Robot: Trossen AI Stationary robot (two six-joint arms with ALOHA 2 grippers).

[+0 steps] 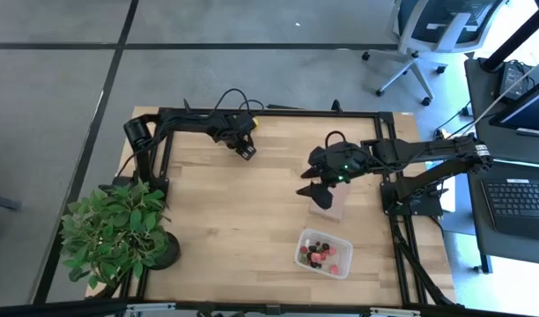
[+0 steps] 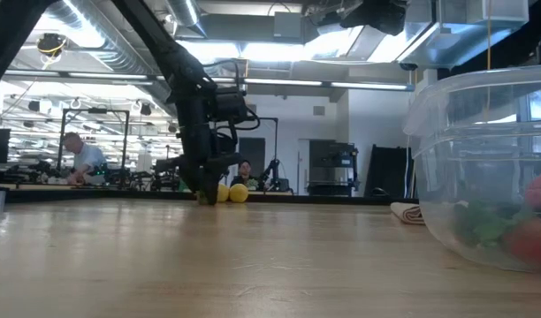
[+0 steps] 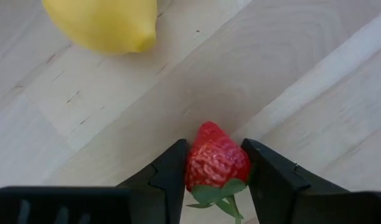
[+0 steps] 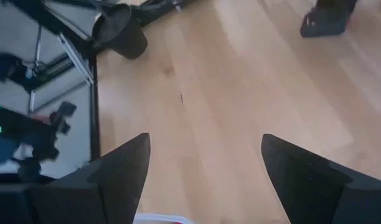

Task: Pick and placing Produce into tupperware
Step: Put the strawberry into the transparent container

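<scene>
Left gripper (image 3: 215,177) clamps a strawberry (image 3: 215,163) near the bench's far edge; lift it straight, clearing the lemon (image 3: 103,23), while right gripper (image 4: 206,168) hovers agape

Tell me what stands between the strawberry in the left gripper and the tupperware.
Nothing on the table top: bare wood runs from the left gripper, whose fingers flank the strawberry, to the tupperware. The right gripper hangs open above the brown block, beside that line.
</scene>
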